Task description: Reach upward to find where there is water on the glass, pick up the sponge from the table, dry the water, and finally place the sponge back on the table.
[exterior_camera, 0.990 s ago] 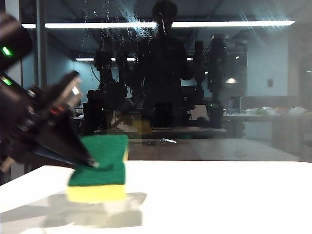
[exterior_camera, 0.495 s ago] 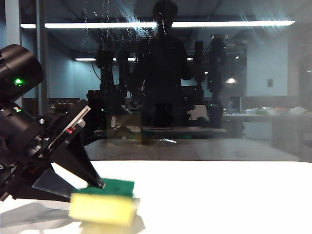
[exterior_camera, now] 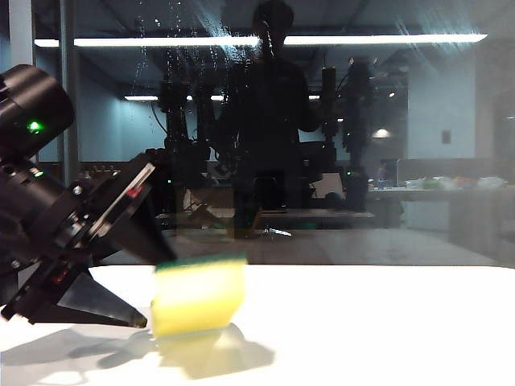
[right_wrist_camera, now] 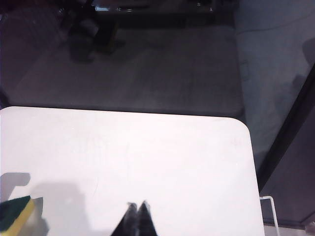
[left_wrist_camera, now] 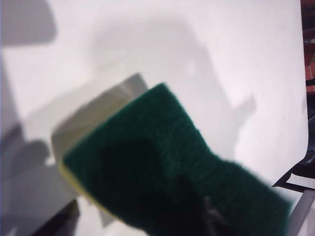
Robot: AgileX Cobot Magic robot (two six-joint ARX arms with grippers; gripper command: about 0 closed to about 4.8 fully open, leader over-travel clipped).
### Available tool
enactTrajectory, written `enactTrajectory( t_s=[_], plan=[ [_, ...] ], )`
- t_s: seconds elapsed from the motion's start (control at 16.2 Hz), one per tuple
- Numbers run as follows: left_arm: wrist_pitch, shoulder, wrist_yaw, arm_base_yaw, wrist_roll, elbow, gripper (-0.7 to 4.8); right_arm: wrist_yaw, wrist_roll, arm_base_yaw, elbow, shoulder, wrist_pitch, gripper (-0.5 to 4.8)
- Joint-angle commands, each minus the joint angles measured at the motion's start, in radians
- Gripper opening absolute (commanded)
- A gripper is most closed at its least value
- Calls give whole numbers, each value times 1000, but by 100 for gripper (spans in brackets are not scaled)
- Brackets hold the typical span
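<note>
The sponge [exterior_camera: 198, 295] stands tilted on the table [exterior_camera: 386, 322], just beside the left gripper [exterior_camera: 153, 289], whose jaws are wide and hold nothing. Beyond the sponge, the right gripper [right_wrist_camera: 137, 209] hovers with jaws together. Faint water [exterior_camera: 173, 32] streaks show on the glass [exterior_camera: 442, 161]; the drying is still to come.

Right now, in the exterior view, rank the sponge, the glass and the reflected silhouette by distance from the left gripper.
1. The sponge, just right of the left gripper, on the table.
2. The glass, behind the table.
3. The silhouette, mirrored in the glass, up high.
</note>
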Motion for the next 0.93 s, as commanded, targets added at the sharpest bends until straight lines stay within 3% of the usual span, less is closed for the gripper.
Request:
enactTrajectory(
  t_s=[0.06,0.31,0.43,0.68,0.74,0.87,0.93],
  plan=[
    [14,-3,-4,0,10,13,319,5,3,0,2,-20,23,-6],
    [5,-4,-21,0,39,13,332,5,3,0,2,-44,21,-5],
    [6,-15,-21,0,39,13,425,5,3,0,2,-52,22,-6],
    [5,-58,-21,0,39,24,425,5,3,0,2,-56,20,-5],
    [5,-71,-21,0,39,34,350,5,3,0,2,-56,21,-5],
    [5,-96,-20,0,70,55,19,5,3,0,2,-56,21,-6],
    [6,-105,-22,0,82,67,-3,5,3,0,2,-56,21,-6]
  ],
)
